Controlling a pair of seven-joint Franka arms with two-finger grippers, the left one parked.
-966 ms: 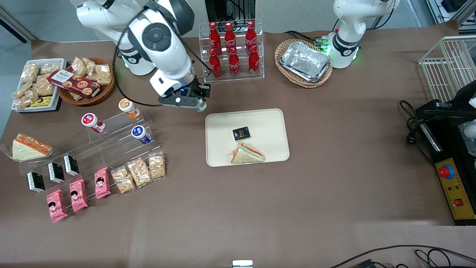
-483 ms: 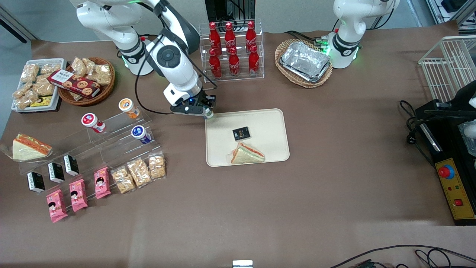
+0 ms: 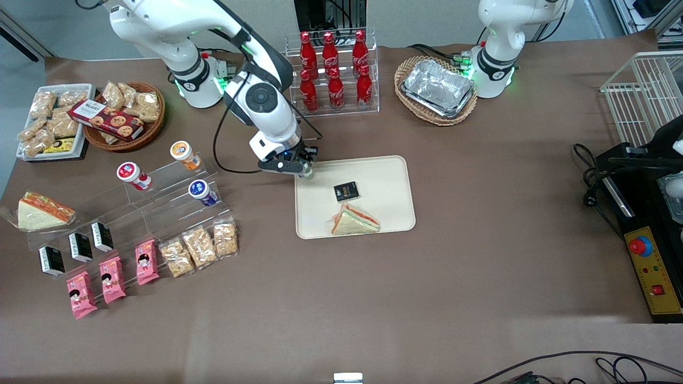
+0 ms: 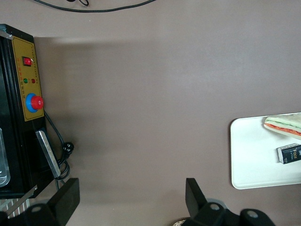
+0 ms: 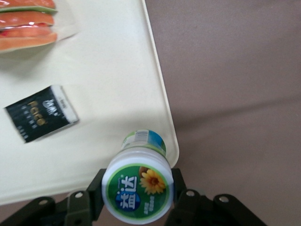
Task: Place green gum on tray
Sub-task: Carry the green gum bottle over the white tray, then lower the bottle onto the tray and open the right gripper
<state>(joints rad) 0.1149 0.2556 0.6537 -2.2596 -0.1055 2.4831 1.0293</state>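
Green gum held over a corner of the tray

The gripper (image 5: pixel 137 193) has its black fingers (image 5: pixel 96 190) clamped on either side of the green gum (image 5: pixel 138 187), whose green-and-white lid faces the camera. The bottle hangs above a rounded corner of the cream tray (image 5: pixel 113 70). On the tray lie a small black packet (image 5: pixel 41 113) and a wrapped sandwich (image 5: pixel 29 22). Brown tabletop (image 5: pixel 235 94) adjoins the tray's rim.

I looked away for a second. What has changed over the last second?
The gripper, jaws shut on the green gum, travelled from beside the cola rack to the corner of the tray nearest the working arm's base. The sandwich and black packet on the tray stayed put.
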